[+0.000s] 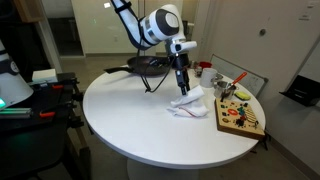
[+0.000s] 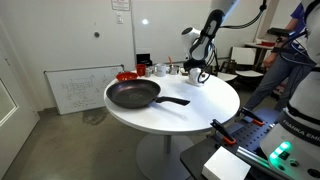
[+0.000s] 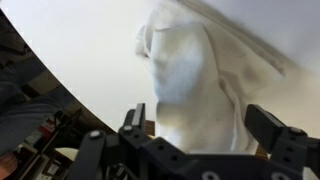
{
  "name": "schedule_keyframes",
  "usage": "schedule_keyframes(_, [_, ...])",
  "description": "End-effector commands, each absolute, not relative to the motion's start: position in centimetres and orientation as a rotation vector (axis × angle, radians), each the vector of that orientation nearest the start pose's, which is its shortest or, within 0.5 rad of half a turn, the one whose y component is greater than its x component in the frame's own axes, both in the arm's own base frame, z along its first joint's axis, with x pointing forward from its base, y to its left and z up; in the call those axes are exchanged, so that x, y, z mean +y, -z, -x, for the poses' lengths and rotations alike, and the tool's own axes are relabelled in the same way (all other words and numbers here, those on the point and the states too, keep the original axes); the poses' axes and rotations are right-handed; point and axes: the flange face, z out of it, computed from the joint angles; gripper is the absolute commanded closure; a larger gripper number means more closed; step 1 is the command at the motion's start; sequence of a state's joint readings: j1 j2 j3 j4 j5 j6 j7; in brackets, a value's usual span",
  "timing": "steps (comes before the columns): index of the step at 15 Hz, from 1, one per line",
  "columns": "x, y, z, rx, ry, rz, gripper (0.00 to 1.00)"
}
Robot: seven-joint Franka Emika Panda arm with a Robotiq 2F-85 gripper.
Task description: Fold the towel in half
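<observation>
The towel (image 1: pixel 189 103) is a small white rumpled cloth lying on the round white table (image 1: pixel 130 120), near its far side in an exterior view (image 2: pixel 197 77). In the wrist view the towel (image 3: pixel 190 70) fills the middle and looks bunched, with a folded ridge running to the right. My gripper (image 1: pixel 182 86) hangs at a slant over it, fingertips at the cloth. In the wrist view the gripper (image 3: pixel 200 125) has its two fingers wide apart, one on each side of the towel. It also shows in an exterior view (image 2: pixel 201 70).
A dark frying pan (image 2: pixel 133 95) sits on the table, behind the arm in an exterior view (image 1: pixel 150 65). A wooden board with coloured pieces (image 1: pixel 240 118) lies beside the towel. Cups and a red item (image 1: pixel 204 68) stand nearby. A person (image 2: pixel 290 50) stands beyond the table.
</observation>
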State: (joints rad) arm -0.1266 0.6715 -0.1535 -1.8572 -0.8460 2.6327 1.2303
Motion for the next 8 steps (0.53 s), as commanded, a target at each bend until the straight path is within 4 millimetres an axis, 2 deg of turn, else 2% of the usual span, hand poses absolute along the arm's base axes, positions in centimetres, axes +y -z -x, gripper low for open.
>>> schedule_keyframes(1, [-18.7,-18.4,-63.2,1.311,0.457,3.242,0.00])
schedule_keyframes(5, [-21.9,-19.1,-63.7,1.338,0.281,3.126,0.00])
schedule_keyframes(8, [-22.1,-18.9,-63.5,1.332,0.029,2.995,0.00])
